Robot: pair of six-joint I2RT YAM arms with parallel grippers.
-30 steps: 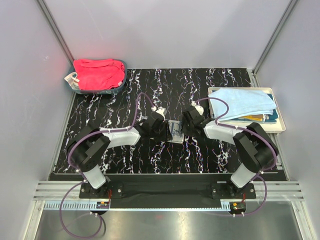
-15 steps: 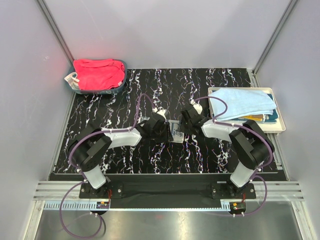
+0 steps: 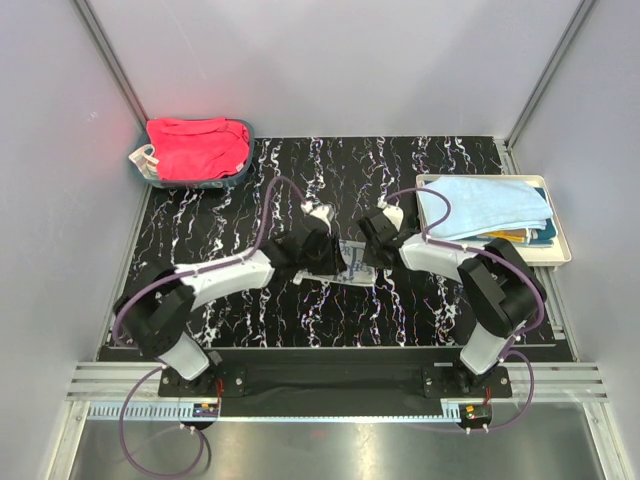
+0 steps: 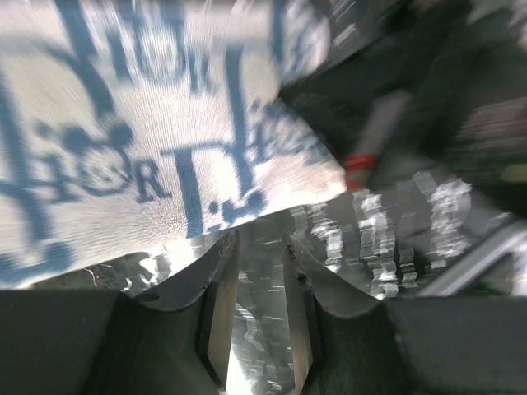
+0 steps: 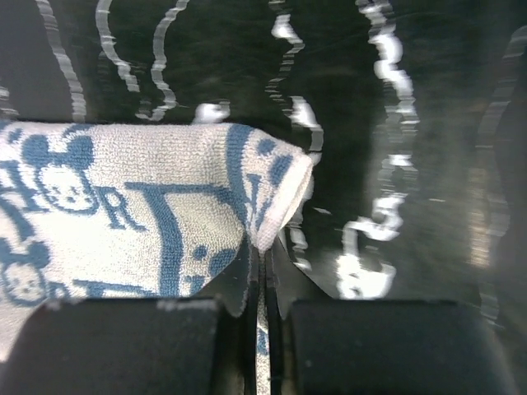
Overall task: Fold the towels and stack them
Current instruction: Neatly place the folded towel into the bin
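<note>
Near the middle of the black marbled surface (image 3: 400, 300), the left fingers (image 3: 336, 263) stood narrowly apart and empty, their tips just short of the edge of the white towel with blue print (image 4: 123, 123). The right fingers (image 3: 370, 260) were pinched shut on that towel's folded corner. The towel lay between the two arms. Farther right, a light blue towel (image 3: 490, 205) topped a stack in the cream tray (image 3: 559, 225). At far left, a red-pink towel (image 3: 195, 148) filled the teal bin (image 3: 225, 183).

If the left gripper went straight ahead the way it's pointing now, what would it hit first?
Probably the near edge of the white printed towel, lying just beyond the left gripper; the view is blurred, so it might graze the table first.
</note>
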